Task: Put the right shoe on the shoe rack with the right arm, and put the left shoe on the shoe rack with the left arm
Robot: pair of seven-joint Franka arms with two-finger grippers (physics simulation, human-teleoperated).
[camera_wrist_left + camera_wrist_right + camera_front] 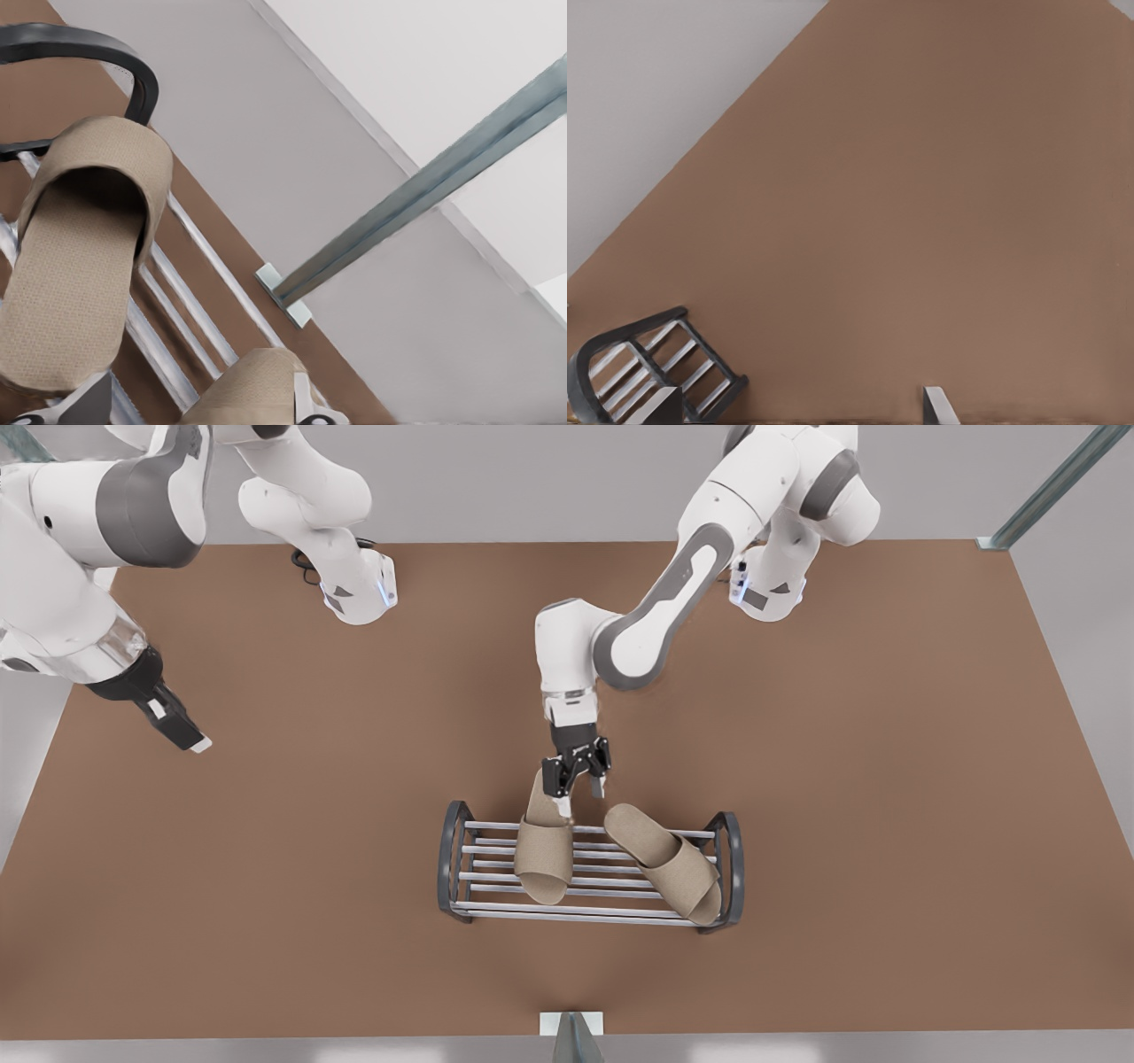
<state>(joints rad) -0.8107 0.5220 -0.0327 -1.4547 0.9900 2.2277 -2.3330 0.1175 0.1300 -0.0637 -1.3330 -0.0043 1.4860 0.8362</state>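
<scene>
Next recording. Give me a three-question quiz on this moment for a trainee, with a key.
1. True or false: the straight slipper lies on the table beside the shoe rack.
2. Pick one. The left tool is: A) at the straight slipper's heel, by the rack's far bars; B) above the angled slipper's toe; C) off the table.
3. Fill in: the right tool hangs idle and open, away from the rack, near the front view's ____ edge.

Key: 1 false, it rests on the rack's bars; 2 A; 3 left.
</scene>
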